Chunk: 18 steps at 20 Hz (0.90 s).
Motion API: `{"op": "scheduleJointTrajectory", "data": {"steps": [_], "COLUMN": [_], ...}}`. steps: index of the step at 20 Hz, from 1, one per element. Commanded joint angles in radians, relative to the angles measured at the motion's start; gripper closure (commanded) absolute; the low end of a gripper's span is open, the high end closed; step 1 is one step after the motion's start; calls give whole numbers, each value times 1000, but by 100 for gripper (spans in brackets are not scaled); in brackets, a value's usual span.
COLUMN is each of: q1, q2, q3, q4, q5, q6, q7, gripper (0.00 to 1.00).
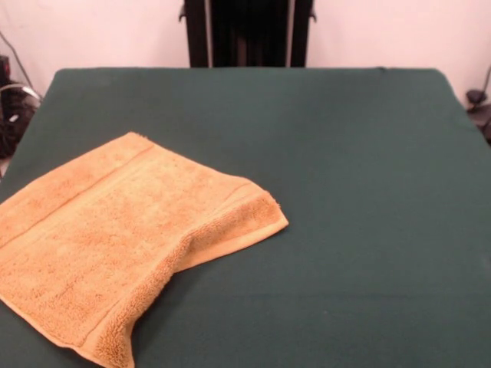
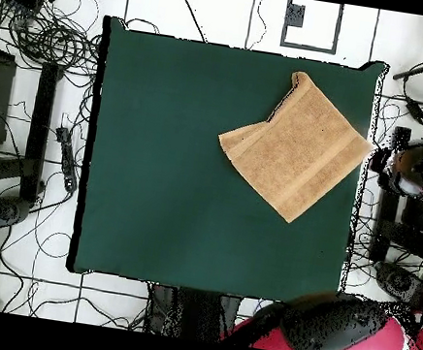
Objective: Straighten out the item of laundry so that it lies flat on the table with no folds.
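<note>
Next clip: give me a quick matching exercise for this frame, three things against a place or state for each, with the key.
Column one:
1. towel
2. table
3. pedestal

Column two:
A. dark green, mostly bare
B. black, upright behind the far edge in the front view
C. golden-orange, one edge folded over, at the left side in the front view

Pairs: 1-C, 2-A, 3-B. In the overhead view the towel reaches the table's right edge.

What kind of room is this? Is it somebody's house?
Probably a robot lab, not a house: a green table with one orange towel, tangled cables on the floor, and a red robot arm at its edge.
</note>
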Motion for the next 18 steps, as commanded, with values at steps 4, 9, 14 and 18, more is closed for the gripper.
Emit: {"op": "scheduleJointTrajectory", "data": {"steps": [4, 9, 14, 18], "q1": [72, 108, 123, 129], "q2": [187, 216, 212, 208], "q3": [153, 133, 123, 119], "q4": [15, 22, 47, 58], "q5": [-49, -17, -19, -23], "q6": [24, 1, -37, -61], "q7": [-182, -36, -11, 9], "gripper": [0, 0, 0, 0]}}
